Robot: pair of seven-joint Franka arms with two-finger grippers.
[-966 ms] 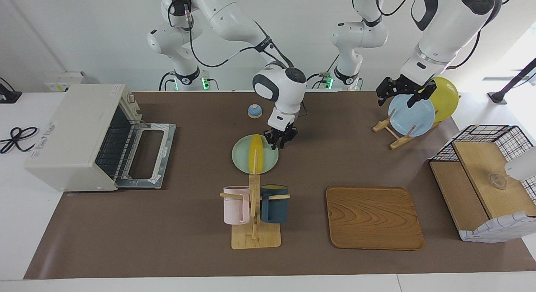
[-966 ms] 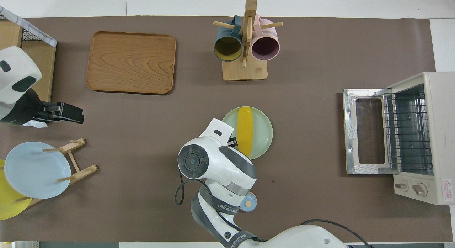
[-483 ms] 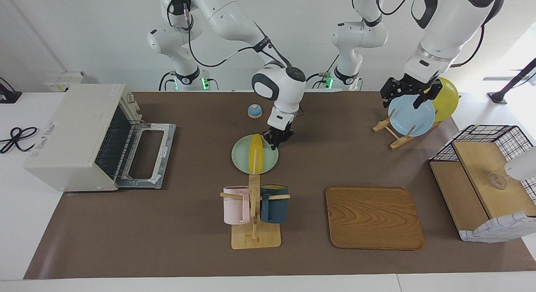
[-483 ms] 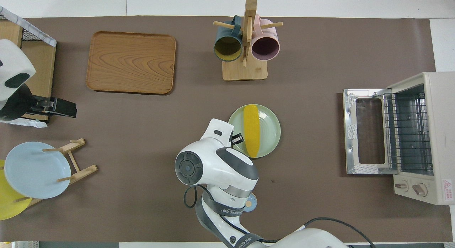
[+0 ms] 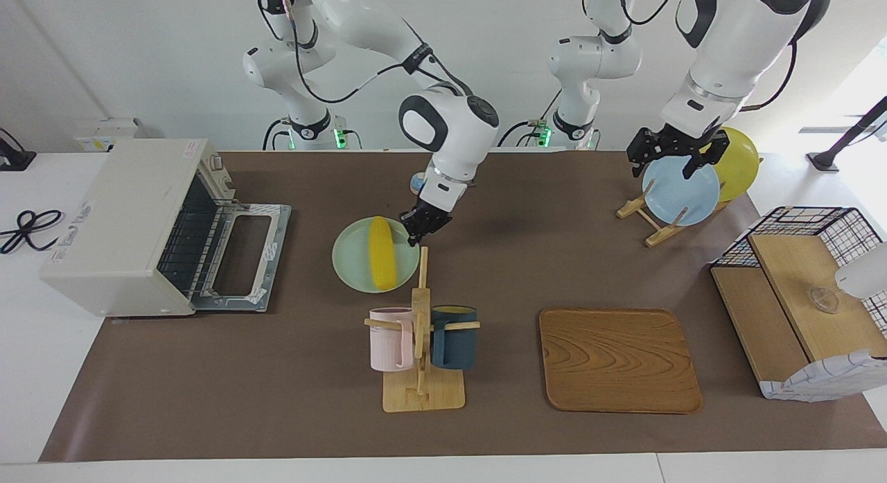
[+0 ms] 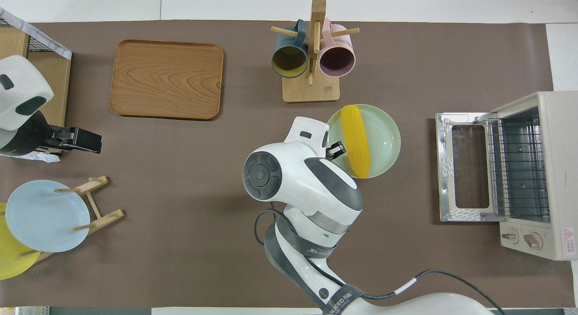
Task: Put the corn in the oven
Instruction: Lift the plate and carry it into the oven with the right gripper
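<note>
The yellow corn [image 5: 380, 253] lies on a pale green plate [image 5: 350, 261], between the mug stand and the oven. It also shows in the overhead view [image 6: 355, 141] on that plate [image 6: 384, 138]. My right gripper [image 5: 418, 232] is shut on the plate's rim at the edge toward the left arm's end; it also shows in the overhead view [image 6: 336, 150]. The off-white oven [image 5: 118, 223] stands at the right arm's end, its glass door [image 5: 242, 258] dropped open and the rack showing. My left gripper [image 5: 665, 157] is open beside the plate rack.
A wooden mug stand [image 5: 421, 330] with a pink and a dark blue mug stands just farther from the robots than the green plate. A wooden tray [image 5: 619, 358], a rack with a blue plate [image 5: 682, 192] and a yellow plate [image 5: 738, 161], and a wire basket [image 5: 804, 303] are toward the left arm's end.
My right gripper closed on the green plate's rim and moved plate and corn toward the oven. The left gripper shifted only slightly beside the plate rack.
</note>
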